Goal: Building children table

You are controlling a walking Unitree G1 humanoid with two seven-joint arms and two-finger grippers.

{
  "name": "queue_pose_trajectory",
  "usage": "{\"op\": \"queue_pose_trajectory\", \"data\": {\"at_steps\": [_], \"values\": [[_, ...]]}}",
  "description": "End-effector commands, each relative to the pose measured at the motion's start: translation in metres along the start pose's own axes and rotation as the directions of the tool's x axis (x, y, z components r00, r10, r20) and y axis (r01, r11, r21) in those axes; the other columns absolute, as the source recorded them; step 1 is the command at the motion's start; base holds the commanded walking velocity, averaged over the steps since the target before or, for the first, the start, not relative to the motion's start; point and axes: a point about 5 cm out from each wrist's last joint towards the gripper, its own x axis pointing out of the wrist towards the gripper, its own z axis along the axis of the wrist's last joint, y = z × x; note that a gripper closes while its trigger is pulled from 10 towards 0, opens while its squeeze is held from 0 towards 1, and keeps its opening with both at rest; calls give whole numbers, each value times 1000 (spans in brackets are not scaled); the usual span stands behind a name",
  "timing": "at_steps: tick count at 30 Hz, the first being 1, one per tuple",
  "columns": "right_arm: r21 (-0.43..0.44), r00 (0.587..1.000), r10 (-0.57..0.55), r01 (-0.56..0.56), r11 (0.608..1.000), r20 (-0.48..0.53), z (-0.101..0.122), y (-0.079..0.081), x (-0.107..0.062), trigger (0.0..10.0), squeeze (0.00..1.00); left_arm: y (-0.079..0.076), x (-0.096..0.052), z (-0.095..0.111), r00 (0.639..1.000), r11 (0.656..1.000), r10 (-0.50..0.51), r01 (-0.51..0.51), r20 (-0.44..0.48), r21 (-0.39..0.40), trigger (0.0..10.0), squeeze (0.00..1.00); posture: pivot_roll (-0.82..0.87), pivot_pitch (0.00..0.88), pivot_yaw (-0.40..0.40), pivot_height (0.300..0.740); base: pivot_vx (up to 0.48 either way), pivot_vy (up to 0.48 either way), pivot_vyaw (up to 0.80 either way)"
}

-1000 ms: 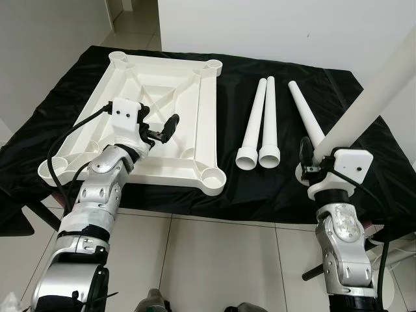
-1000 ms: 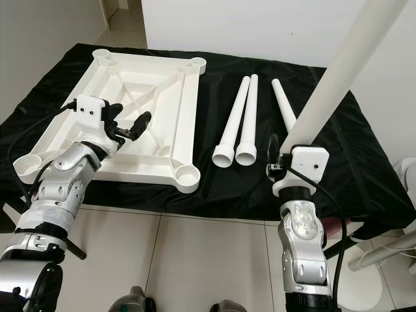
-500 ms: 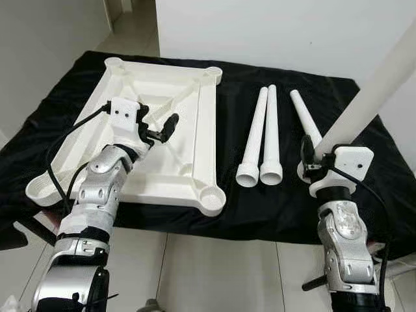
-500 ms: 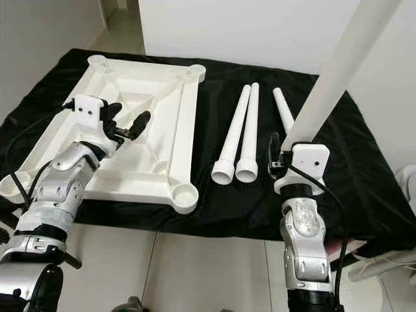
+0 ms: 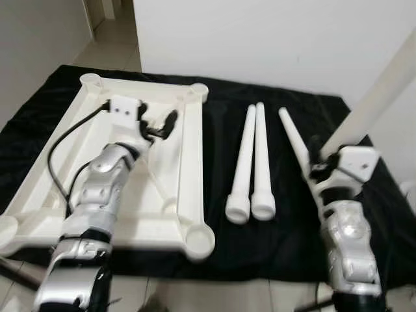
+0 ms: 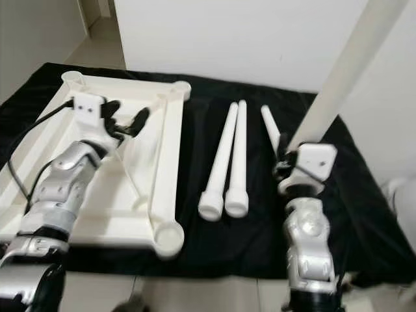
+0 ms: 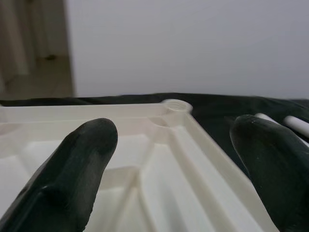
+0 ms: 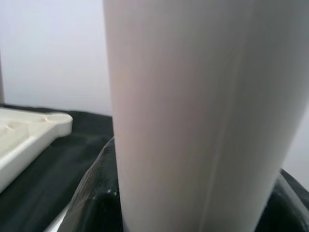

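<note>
- Right gripper (image 5: 316,158) was clamped on the white table leg (image 5: 383,88), which I held steep, its long axis running up toward two o'clock out of frame; in the right wrist view the leg stood between the black fingers (image 8: 94,193).
- From that gripper the upturned white tabletop (image 5: 192,172) lay at nine o'clock on the black cloth (image 5: 305,214), its near-right corner socket (image 5: 199,239) at about eight o'clock. I judged that socket the likeliest target, and the right arm the nearer one to it.
- Left gripper (image 5: 159,127) hovered over the tabletop's inner ribs with its fingers (image 7: 79,159) spread apart, holding nothing.
- Between my held leg and the tabletop lay two spare legs (image 5: 253,162) side by side and touching, long axes near twelve-to-six, flared ends toward me; a third spare leg (image 5: 292,140) lay just beside the right gripper, at eleven o'clock.
- I judged these three would stand in the way of a low sweep leftward.
</note>
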Motion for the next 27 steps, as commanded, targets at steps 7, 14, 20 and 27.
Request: {"op": "queue_pose_trajectory", "data": {"at_steps": [7,14,20,27], "values": [[-28,1000,-26,26,999,-7,-2,-9,-2,10000,0,-12,3,-4,1000,1000,-28,28,-14,-3,10000,0,69,0,-57,740,0,0,0],[-21,1000,-25,25,999,-8,-1,-8,-2,10000,0,-13,7,-1,998,998,-67,67,-16,0,10000,0,58,7,-55,740,0,0,0],[-24,999,-32,31,999,-16,-3,-7,-5,10000,0,-12,12,-1,996,996,-89,89,-29,5,10000,0,46,22,-36,740,0,0,0],[-21,999,-50,50,999,-20,-4,-6,-8,10000,0,-9,12,-1,997,998,-63,63,-39,-15,10000,0,46,20,-25,740,0,35,0]]}}
